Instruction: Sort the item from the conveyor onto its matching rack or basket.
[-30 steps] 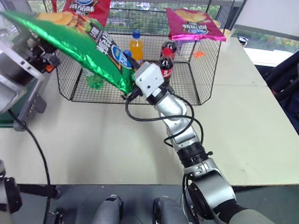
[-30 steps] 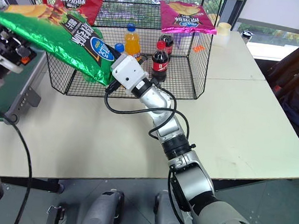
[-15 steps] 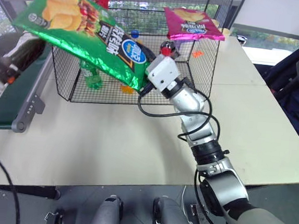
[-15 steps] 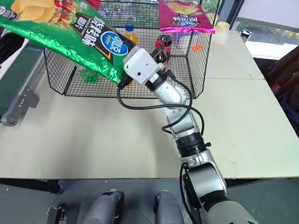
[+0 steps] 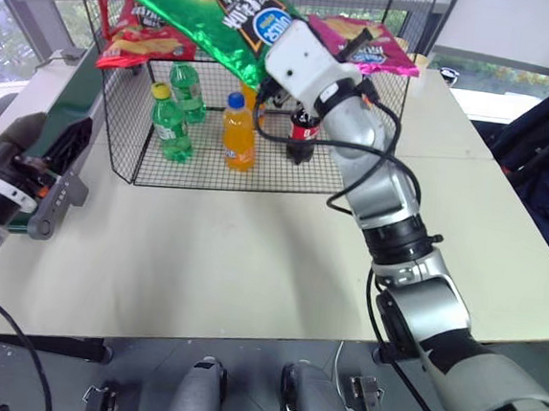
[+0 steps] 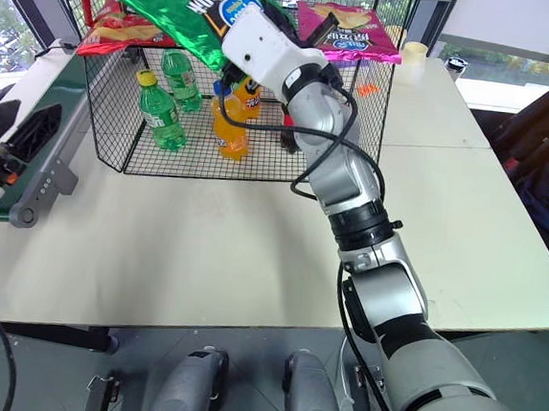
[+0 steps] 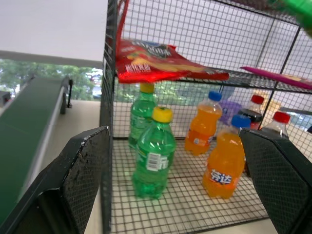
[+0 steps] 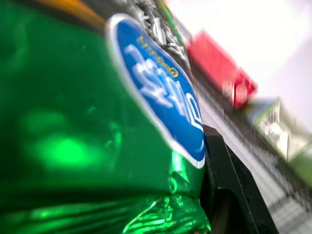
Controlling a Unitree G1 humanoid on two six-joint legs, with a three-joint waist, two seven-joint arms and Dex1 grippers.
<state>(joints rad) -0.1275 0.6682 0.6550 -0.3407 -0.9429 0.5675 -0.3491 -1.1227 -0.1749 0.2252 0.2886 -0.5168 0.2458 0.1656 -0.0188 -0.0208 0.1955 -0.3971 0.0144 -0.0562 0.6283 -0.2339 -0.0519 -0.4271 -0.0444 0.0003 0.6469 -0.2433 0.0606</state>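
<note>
While the green crisp bag [image 5: 210, 12] is held aloft over the wire rack [image 5: 137, 126], clenched in the right gripper [image 5: 267, 65], placement is in hand; a lowering onto the top shelf is called for. The left gripper [image 7: 175, 180] is spread empty beside the conveyor [image 5: 75, 121].

Little legible: green crisp bag [image 6: 182, 0] carries a round blue logo [image 8: 161, 114] with white script too stylised to read plus large white characters beside it; orange bottle [image 7: 225, 163] label shows white characters, unreadable; red bag [image 7: 156, 61] print blurred.
</note>
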